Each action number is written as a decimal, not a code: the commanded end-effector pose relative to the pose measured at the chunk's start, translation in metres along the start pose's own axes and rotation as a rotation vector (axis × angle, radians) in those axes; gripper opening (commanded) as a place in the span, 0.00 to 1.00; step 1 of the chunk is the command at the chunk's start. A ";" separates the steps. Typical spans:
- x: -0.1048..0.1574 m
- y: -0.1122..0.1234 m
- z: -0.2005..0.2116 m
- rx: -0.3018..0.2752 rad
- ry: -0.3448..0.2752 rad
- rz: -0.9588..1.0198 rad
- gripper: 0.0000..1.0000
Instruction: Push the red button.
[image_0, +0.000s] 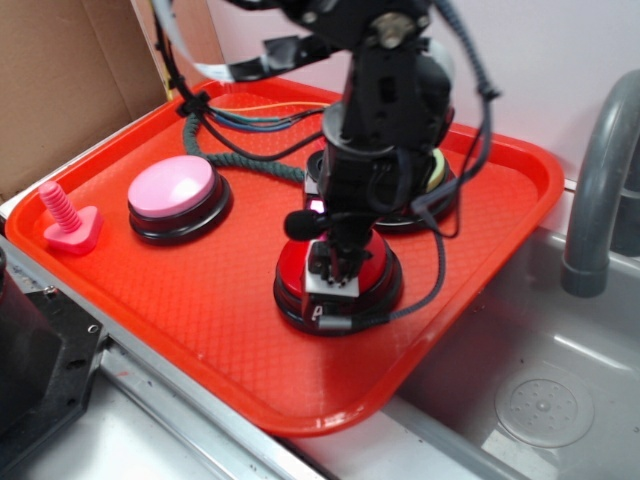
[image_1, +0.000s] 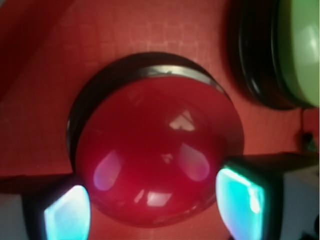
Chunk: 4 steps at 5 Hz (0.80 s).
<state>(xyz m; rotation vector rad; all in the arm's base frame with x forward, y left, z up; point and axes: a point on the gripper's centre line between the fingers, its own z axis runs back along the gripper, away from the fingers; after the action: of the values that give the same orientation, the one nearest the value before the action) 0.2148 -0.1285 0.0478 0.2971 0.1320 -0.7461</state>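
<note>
- Red button: I see it on the orange tray, toward the tray's front edge and right of its middle, a glossy dome on a round black base. In the wrist view the dome fills the centre of the picture.
- Gripper: it sits directly over the dome, pointing down at a tilt. In the wrist view its 2 fingertips show at the lower left and lower right, spread apart with the dome between them, so I read the jaws as parted and holding nothing.
- Contact: from the exterior view the gripper looks to be at or on the dome's top, but I cannot tell whether the button is already pressed in.
- Arm pose: the black arm comes down from the tray's back edge, the wrist tilted above the button, with cables trailing beside it.
- Risk 1: with the fingertips spread, I judge they could straddle the dome and slide down its glossy sides, pressing unevenly or not at all.
- Risk 2: an off-centre push could skid the base across the tray instead of depressing it.
- Risk 3: the green button stands close behind the red one, toward the back right corner; sideways drift might strike it. The pink button near the left edge is well apart.
- Risk 4: the gripper's own cable looping above the base might snag during descent.
</note>
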 end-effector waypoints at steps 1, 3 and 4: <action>-0.017 0.024 0.063 -0.052 -0.287 0.163 1.00; -0.028 0.029 0.080 -0.228 -0.351 0.236 1.00; -0.031 0.027 0.084 -0.278 -0.314 0.261 1.00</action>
<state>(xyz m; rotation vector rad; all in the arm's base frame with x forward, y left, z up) 0.2048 -0.1109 0.1225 -0.0526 -0.0336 -0.5151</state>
